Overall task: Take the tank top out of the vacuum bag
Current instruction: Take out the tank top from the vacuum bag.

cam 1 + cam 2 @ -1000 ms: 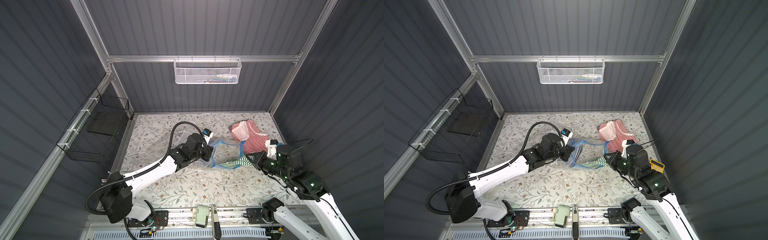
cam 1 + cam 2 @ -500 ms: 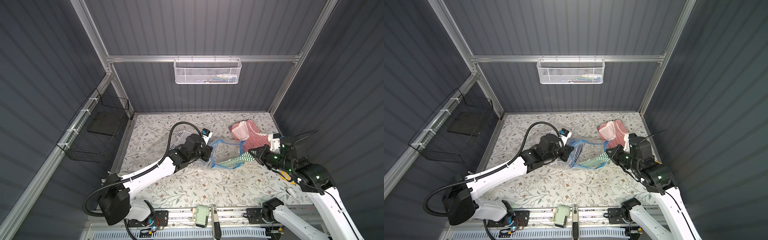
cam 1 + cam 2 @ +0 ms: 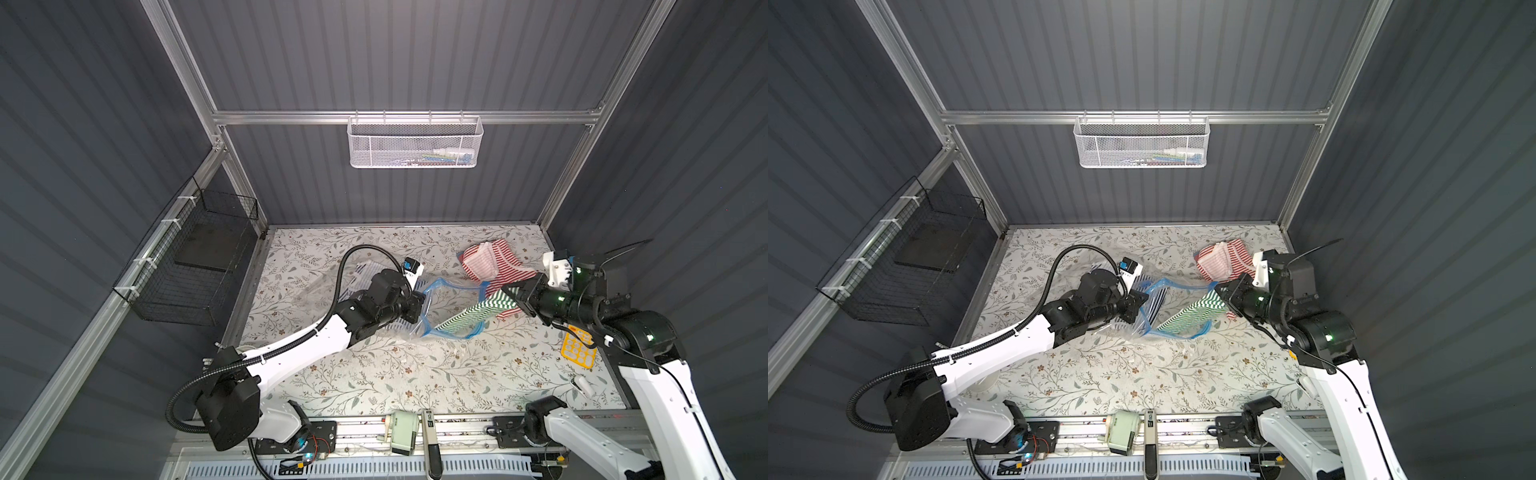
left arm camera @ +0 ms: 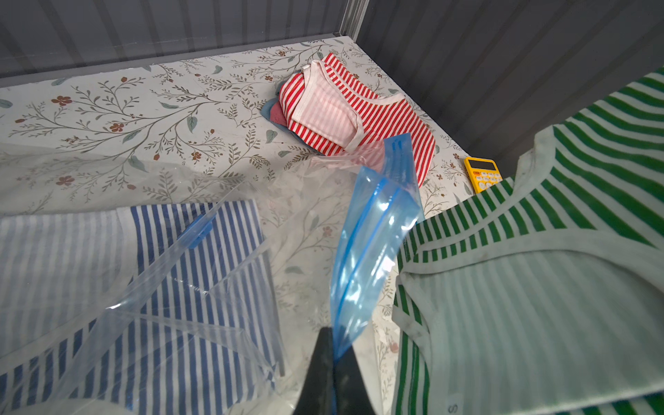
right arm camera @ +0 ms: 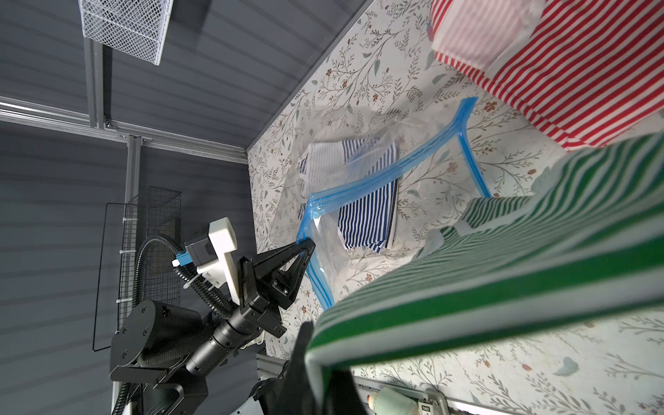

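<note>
Striped tank tops: three, namely red-and-white striped tank top, green-and-white striped tank top, blue-and-white striped tank top
Clear plastic vacuum bag with blue zip strip: one
Yellow pocket calculator: one
Wall baskets: two, namely white mesh basket, black wire basket
Black tools: two, namely left tool, right tool

Right tool: lifted and drawn back toward the right wall, with the wrist rolled over.

Green-striped tank top: gripped end is raised higher off the surface. The cloth is stretched longer, on a slant from the mouth of the vacuum bag up to the tool.

Yellow calculator: covered by the forearm before, now exposed in a top view.
</note>
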Tool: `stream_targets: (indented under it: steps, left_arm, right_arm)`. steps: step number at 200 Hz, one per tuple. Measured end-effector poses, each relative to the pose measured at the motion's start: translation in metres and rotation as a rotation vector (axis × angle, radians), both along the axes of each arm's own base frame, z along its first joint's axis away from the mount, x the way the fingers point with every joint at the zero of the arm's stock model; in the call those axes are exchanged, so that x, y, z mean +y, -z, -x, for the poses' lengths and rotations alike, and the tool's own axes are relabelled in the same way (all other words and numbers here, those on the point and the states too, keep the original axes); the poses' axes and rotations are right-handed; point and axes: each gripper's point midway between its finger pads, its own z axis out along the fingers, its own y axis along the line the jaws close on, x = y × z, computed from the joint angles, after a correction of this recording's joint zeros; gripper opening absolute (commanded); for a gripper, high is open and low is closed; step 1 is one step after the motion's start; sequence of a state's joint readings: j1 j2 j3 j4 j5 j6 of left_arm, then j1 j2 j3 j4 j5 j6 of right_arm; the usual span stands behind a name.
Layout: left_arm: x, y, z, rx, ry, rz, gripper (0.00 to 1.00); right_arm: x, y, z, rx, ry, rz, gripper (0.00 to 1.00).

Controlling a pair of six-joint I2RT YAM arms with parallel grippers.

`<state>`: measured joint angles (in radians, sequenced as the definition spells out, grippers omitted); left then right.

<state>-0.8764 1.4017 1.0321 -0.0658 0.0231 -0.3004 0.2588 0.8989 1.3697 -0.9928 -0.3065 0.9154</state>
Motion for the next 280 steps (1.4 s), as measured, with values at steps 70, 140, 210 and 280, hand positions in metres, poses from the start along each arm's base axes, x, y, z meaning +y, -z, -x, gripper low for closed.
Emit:
stream_targets:
  steps: [70, 140, 210, 280]
  left_arm:
    - [-0.004, 0.003, 0.0, -0.003, 0.004, 0.005, 0.0]
    - [-0.005, 0.003, 0.0, -0.007, 0.004, 0.012, 0.0]
    - [-0.004, 0.003, -0.001, -0.009, -0.003, 0.009, 0.0]
    - [0.001, 0.002, -0.002, -0.017, -0.02, -0.005, 0.0]
  right_arm:
    - [-0.009, -0.026, 0.005, -0.014, -0.003, 0.011, 0.0]
    - [-0.024, -0.045, 0.003, -0.012, 0.026, 0.018, 0.0]
    - [-0.047, -0.066, -0.009, -0.043, 0.076, 0.045, 0.0]
    - [-0.072, -0.062, -0.035, -0.026, 0.13, 0.038, 0.0]
